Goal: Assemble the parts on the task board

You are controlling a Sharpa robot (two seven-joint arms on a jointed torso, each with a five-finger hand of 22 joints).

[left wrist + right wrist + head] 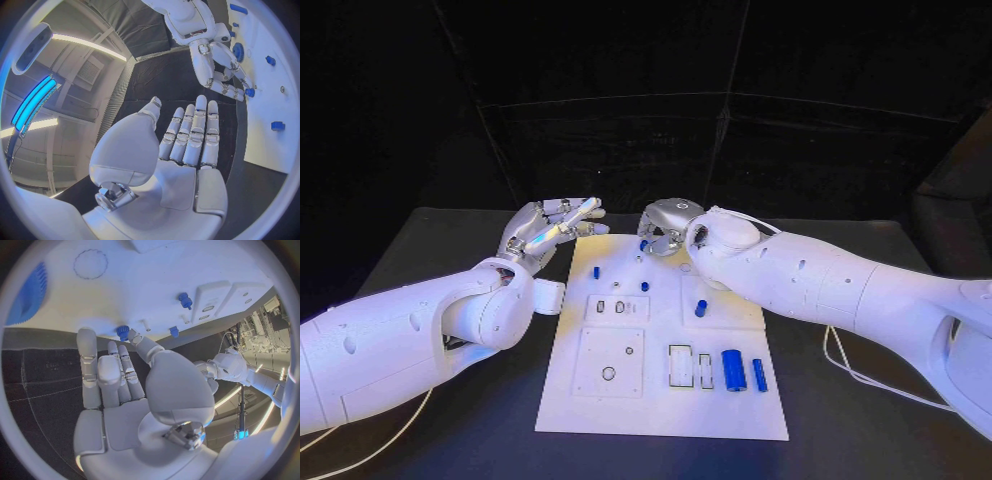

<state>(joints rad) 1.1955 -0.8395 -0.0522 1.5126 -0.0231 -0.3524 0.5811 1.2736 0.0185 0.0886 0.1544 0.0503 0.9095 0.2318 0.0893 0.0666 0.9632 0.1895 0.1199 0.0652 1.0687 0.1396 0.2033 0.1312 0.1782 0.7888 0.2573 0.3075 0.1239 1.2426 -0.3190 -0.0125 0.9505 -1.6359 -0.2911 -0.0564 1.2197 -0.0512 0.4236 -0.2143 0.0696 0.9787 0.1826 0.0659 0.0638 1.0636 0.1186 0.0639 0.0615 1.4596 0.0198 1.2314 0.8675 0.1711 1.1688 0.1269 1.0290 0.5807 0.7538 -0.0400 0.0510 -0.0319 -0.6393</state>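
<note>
The white task board (661, 405) lies in the middle of the black table. At the board's far edge my right hand (672, 225) pinches a small blue part (122, 332) between thumb and a fingertip, just over the board; the left wrist view shows that blue part (249, 92) at the right hand's (219, 65) fingertips. My left hand (553, 228) hovers at the board's far left corner, its fingers (190, 132) straight, side by side and holding nothing. Beside the right hand a blue gear (28, 295) lies on the board.
A thick blue cylinder (733, 370) and a thin blue rod (760, 375) lie near the board's front right. Small blue pegs (596, 271) (645, 286) and a blue piece (701, 308) stand mid-board. A white cable (855, 370) trails on the table at the right.
</note>
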